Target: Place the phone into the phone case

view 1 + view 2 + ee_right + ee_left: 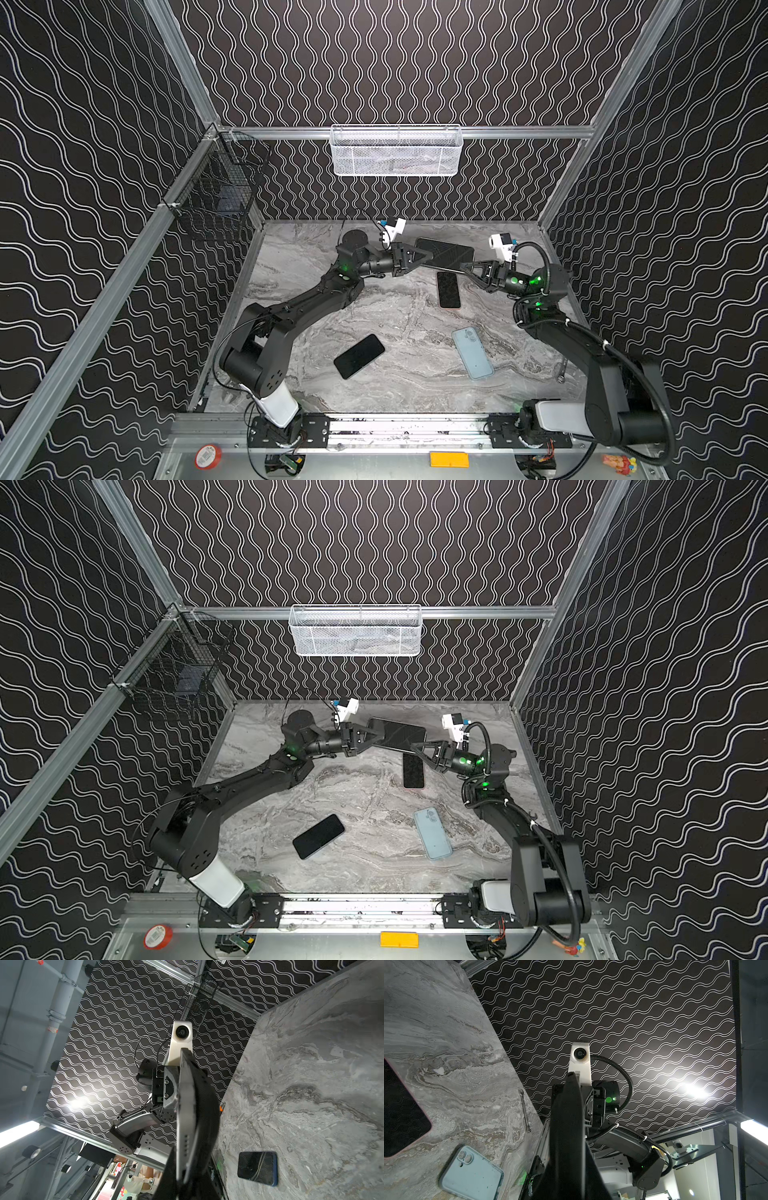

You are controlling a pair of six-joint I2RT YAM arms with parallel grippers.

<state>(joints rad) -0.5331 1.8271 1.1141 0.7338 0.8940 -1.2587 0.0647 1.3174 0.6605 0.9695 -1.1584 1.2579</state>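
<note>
The left fingers (415,254) are clamped on the left short end of the phone (446,251). The right fingers (478,271) are pinched shut on its right end, at the nearer corner. Held between the two grips, the phone's long axis runs left to right across both top views, the right end sitting a little nearer the camera. Its broad face is turned upward.

That face is a dark, glossy slab with rounded corners, and it mirrors the wavy wall pattern. Seen from the right wrist, its rim (185,1105) is a dull silver-grey with a short row of small holes (a black part lies alongside it, and I cannot tell whether that is a finger or part of the phone).

The phone hangs clear of the tabletop (399,316), over its far part.

Just below the right fingers a dark phone with a pinkish rim (449,289) lies flat, its long axis running near to far. Nearer the camera lie a black phone (359,356), set slantwise, and a light-blue phone (472,353), back up with its lenses showing. A wrench (562,370) lies by the right edge.
</note>
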